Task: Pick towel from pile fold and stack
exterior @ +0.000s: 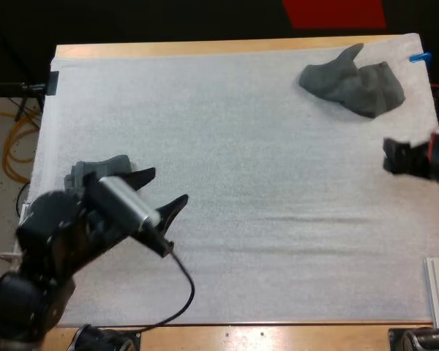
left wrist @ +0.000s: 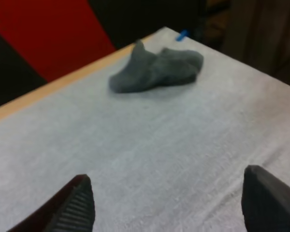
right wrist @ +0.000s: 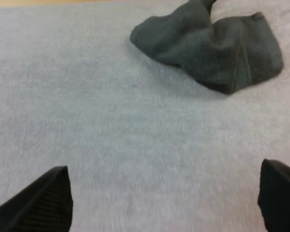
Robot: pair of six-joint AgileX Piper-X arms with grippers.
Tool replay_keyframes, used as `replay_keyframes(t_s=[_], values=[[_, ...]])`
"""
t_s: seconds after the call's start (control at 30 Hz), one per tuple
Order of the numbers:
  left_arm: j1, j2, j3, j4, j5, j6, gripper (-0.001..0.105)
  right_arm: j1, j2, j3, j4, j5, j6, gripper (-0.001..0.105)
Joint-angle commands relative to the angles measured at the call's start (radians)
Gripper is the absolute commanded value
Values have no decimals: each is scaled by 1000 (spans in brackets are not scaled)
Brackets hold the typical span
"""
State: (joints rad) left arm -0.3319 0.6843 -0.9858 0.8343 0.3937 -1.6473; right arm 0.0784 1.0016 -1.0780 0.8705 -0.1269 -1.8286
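Crumpled dark grey-green cloth towel (exterior: 353, 88) lies on the white mat (exterior: 278, 234). Right gripper (right wrist: 164, 203) near it, fingers apart, empty. Left gripper (exterior: 170, 184) well apart from it, fingers apart, beside a folded grey stack (exterior: 108, 165). Risk: pinching a bunched ridge; towel would lift balled, unfoldable.

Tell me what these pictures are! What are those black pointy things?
It is a robot with two arms working over a white mat. One picture looks down from above. The other two come from small cameras riding on each arm. The black pointy things are fingers; each arm ends in a gripper with two. The left gripper and the right gripper are both open and hold nothing. A crumpled towel lies at the mat's far right corner. A second towel, which looks folded, lies beside the left gripper.
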Motion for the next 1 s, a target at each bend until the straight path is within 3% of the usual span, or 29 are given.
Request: replay_keyframes(t_s=[0.0,0.37,0.5,0.8,0.87,0.97], values=[[-10,27,-15,-14,6,-1,62,-6,55,-26,-46,-13,-18,75],[-14,144,-27,-90,6,-4,62,-6,571,-261,-135,95,-7,75],[-14,155,-27,-90,6,-4,62,-6,736,-348,-148,186,0,75],[-14,155,-27,-90,8,-14,62,-6,1013,-498,-182,195,72,75],[-14,155,-27,-90,18,-24,62,-6,1051,-519,-196,199,92,72],[-14,155,-27,-90,37,-32,62,-6,1102,-544,-207,216,148,59]])
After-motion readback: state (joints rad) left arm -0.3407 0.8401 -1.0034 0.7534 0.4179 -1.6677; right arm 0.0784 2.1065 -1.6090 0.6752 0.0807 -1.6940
